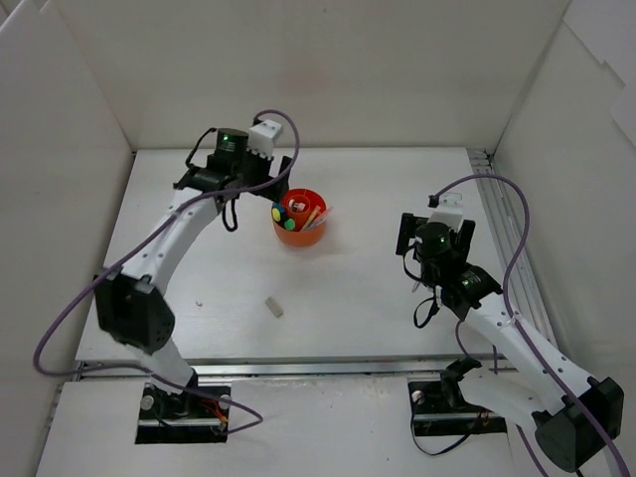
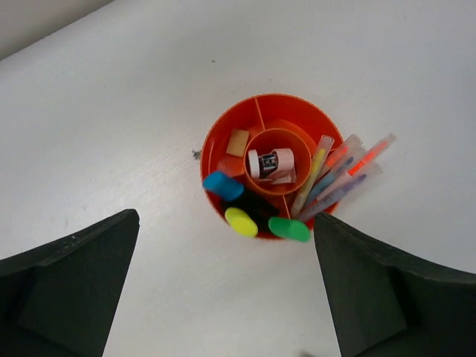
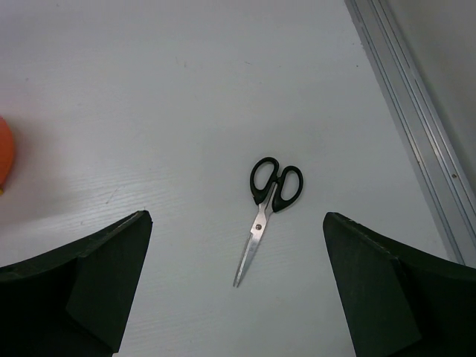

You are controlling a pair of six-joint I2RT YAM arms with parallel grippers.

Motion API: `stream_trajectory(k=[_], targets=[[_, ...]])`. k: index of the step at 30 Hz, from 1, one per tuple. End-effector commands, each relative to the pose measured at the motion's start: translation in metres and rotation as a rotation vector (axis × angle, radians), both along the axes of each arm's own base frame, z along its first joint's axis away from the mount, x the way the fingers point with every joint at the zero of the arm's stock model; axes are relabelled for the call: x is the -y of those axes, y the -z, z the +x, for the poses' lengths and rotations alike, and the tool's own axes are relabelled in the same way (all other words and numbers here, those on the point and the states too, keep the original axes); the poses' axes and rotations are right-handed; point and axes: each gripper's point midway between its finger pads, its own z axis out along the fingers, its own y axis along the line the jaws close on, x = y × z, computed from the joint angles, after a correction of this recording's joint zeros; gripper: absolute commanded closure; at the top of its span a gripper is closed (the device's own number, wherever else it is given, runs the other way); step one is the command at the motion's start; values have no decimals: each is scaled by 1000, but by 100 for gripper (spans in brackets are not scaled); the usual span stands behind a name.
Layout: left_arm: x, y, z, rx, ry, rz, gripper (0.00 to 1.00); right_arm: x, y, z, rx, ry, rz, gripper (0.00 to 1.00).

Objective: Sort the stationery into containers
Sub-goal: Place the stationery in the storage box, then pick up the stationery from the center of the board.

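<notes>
While the left gripper (image 2: 227,223) hangs over the round orange organiser (image 2: 294,104), its two dark fingers stand wide apart at the lower corners of the left wrist view and hold nothing between them. The organiser sits upright on the white bench (image 1: 348,298), just above the middle of the overhead frame and right of the left arm's wrist.

Inside it, the central round well holds a small white and pink piece (image 2: 270,164). A tan eraser (image 2: 238,143) lies in the compartment at the upper left of the well. Three stubby black highlighters stand in the lower compartment, their ends up: blue (image 2: 223,186) at the left, yellow (image 2: 241,222) in the middle, green (image 2: 288,228) at the right. A bundle of thin pens (image 2: 338,175) fills the right-hand compartment and leans out over the rim toward the upper right.

The right gripper (image 3: 236,216) is also spread wide and empty, above the right part of the bench. Below it, at the centre of the right wrist view, black-handled scissors (image 3: 268,204) lie flat on the bench with the blades together, handles toward the top of the frame and tips toward the lower left. They are well apart from the organiser, only a sliver of which shows at that view's left edge.

A second tan eraser (image 1: 274,307) lies loose on the bench, below the organiser in the overhead frame and near the front edge.
</notes>
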Motion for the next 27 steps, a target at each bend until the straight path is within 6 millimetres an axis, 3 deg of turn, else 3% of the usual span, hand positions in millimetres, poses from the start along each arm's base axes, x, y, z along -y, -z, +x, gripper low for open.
stream_trajectory(k=[1,2,4,8,10,13,18,19,21,27], targets=[[-42,-83,-35,101,-345,-208,0,1,-10,3,58,45,79,2],[-44,-49,-51,23,-387,-199,1,2,-6,1,46,54,82,2],[-63,-27,-85,-49,-541,-259,0,4,0,-2,36,75,105,2],[-74,26,-146,-216,-706,-266,0,10,10,-15,23,97,122,2],[-72,57,-177,-313,-732,-232,0,12,17,-20,15,95,123,2],[-50,94,-207,-453,-732,-243,1,10,21,-25,12,74,144,2],[-15,143,-224,-590,-737,-180,1,7,30,-29,-7,55,161,2],[-8,145,-224,-601,-731,-161,0,7,30,-29,-12,51,160,2],[-6,162,-226,-632,-778,-93,1,5,32,-29,-22,41,159,2],[10,187,-225,-704,-806,-57,1,2,36,-29,-45,26,150,2]])
